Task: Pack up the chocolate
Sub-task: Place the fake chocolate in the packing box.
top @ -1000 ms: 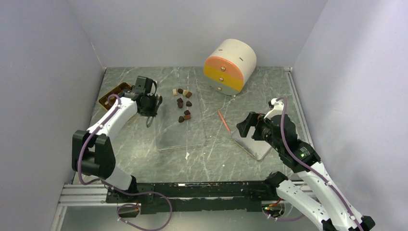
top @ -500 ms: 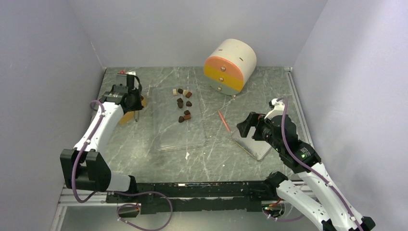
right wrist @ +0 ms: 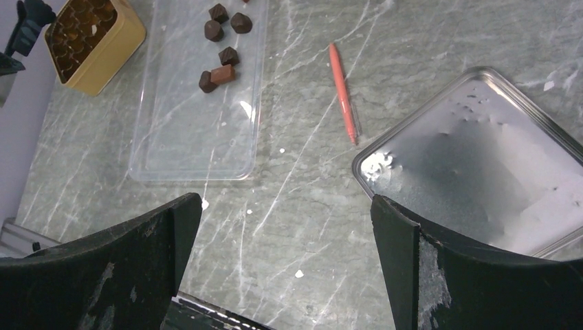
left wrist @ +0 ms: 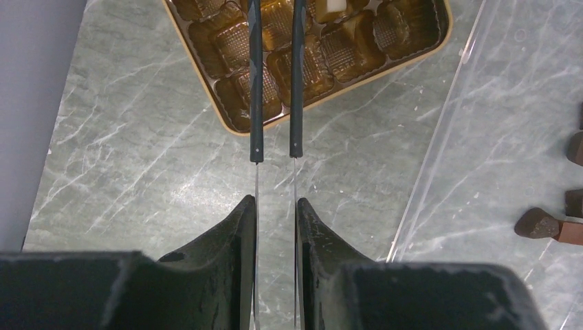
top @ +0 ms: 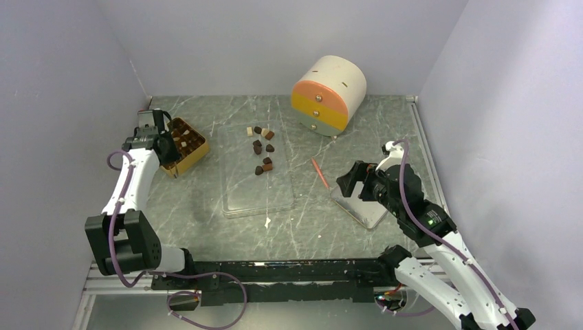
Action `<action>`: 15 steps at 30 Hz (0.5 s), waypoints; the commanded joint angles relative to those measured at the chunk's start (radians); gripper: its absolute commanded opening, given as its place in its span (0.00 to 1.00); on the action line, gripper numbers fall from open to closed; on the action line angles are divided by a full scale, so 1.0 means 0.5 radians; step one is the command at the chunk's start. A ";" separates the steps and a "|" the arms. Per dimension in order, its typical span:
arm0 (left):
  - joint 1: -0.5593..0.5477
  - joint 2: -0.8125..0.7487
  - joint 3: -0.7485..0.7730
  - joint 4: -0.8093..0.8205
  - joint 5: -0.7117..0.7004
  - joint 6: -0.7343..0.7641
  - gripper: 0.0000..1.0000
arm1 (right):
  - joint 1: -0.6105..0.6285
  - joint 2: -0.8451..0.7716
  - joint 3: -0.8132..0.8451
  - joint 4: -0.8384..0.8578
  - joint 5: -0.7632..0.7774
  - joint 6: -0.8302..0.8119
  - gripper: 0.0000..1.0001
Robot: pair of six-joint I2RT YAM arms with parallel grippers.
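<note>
Several loose chocolate pieces (top: 262, 147) lie on the far half of a clear plastic sheet (top: 258, 187); they also show in the right wrist view (right wrist: 221, 56) and at the left wrist view's right edge (left wrist: 540, 223). A golden compartmented tray (top: 195, 156) at the back left holds a few pieces. My left gripper (top: 150, 135) hovers by the tray, shut on thin tweezers (left wrist: 256, 103) whose black-sleeved prongs reach over the tray (left wrist: 382, 74); their tips run off the frame. My right gripper (top: 347, 181) hangs open and empty (right wrist: 285, 206) above the table's right side.
An orange-red stick (top: 317, 172) lies between the clear sheet and a silver tin lid (top: 362, 208) under my right arm. A round cream, orange and yellow drawer unit (top: 328, 95) stands at the back. Grey walls close in on the left, right and rear.
My left arm has swung left from the clear sheet's edge to the back-left corner. The right arm has not moved.
</note>
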 commanded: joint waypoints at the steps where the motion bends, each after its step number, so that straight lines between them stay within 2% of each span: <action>1: 0.015 0.030 0.056 0.059 -0.059 -0.022 0.10 | 0.006 -0.005 -0.011 0.115 -0.053 -0.036 0.99; 15: 0.081 0.122 0.055 0.059 -0.002 -0.076 0.16 | 0.005 0.012 0.025 0.117 -0.031 -0.092 1.00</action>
